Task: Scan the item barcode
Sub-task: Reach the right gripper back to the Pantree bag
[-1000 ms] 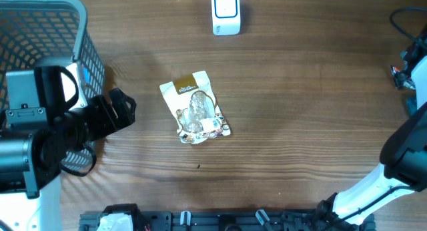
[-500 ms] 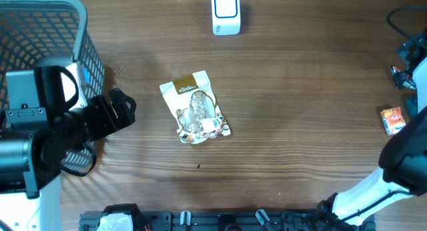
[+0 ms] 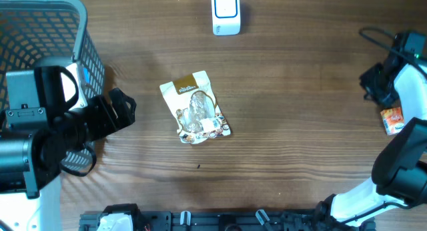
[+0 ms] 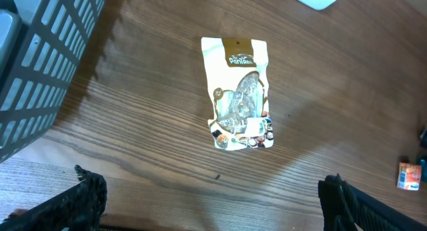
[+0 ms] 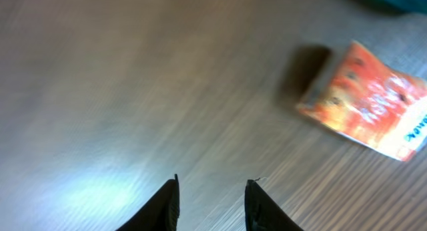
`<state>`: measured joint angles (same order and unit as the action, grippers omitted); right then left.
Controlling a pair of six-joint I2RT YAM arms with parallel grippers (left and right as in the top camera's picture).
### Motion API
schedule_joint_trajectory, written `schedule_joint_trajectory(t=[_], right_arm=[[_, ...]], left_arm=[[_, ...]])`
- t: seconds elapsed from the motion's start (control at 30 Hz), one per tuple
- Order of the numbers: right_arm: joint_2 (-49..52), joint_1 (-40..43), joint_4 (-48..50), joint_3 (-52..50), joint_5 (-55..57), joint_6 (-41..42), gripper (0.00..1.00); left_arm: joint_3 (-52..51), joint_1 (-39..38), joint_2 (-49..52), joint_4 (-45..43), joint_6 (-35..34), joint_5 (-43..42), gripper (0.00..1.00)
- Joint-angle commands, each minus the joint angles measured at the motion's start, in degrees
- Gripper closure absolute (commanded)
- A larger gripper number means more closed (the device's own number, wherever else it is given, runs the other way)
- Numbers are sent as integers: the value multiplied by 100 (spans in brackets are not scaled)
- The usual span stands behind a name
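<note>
A white and brown snack pouch (image 3: 195, 107) lies flat in the middle of the wooden table, also seen in the left wrist view (image 4: 240, 91). The white barcode scanner (image 3: 226, 12) stands at the far edge. A small orange packet (image 3: 391, 119) lies at the right edge, beside my right arm. My right gripper (image 5: 212, 191) hovers over bare wood left of that packet (image 5: 370, 111), its jaws partly apart with nothing between them. My left gripper (image 4: 213, 197) stands wide open at the left, short of the pouch and apart from it.
A grey plastic basket (image 3: 40, 31) fills the far left corner behind the left arm. A dark cable (image 3: 377, 34) loops at the far right. Black fixtures (image 3: 227, 219) line the near edge.
The orange packet has appeared on the table at the right edge, let go. My right gripper has swung inward and its jaws have narrowed. The left arm and the pouch have not moved.
</note>
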<state>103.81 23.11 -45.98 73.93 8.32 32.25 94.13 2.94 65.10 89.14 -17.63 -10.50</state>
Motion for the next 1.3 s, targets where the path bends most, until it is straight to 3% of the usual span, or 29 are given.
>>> schedule_joint_trajectory(t=[0.0, 0.17, 0.37, 0.5, 0.6, 0.67, 0.8, 1.0, 1.07, 1.17, 1.27], right_arm=[[-15, 350, 271, -542, 538, 442, 71], [-15, 706, 846, -1029, 671, 437, 77], [-13, 1064, 1550, -1676, 669, 485, 78], [-15, 1130, 2461, -1805, 629, 348, 81], [-20, 1130, 3193, -1707, -841, -616, 77], [-22, 1071, 3233, -1576, -1648, -697, 75], [-219, 660, 3217, -1488, -3032, -1115, 59], [-439, -1150, 3322, -1491, -4411, -1429, 31], [-439, -1740, 3390, -1491, -4450, -1423, 22], [-374, -2924, 3705, -1495, -4186, -1274, 0], [-254, -3681, 3722, -1502, -2983, -376, 0]], left_arm=[[52, -26, 15, -13, 72, 13, 0], [52, -26, 15, -13, 72, 13, 0], [52, -26, 15, -13, 72, 13, 0], [52, -26, 15, -13, 72, 13, 0], [52, -26, 15, -13, 72, 13, 0], [52, -26, 15, -13, 72, 13, 0], [52, -26, 15, -13, 72, 13, 0], [52, -26, 15, -13, 70, 11, 0], [52, -26, 15, -13, 72, 13, 0], [52, -26, 15, -13, 72, 13, 0], [52, -26, 15, -13, 72, 13, 0]])
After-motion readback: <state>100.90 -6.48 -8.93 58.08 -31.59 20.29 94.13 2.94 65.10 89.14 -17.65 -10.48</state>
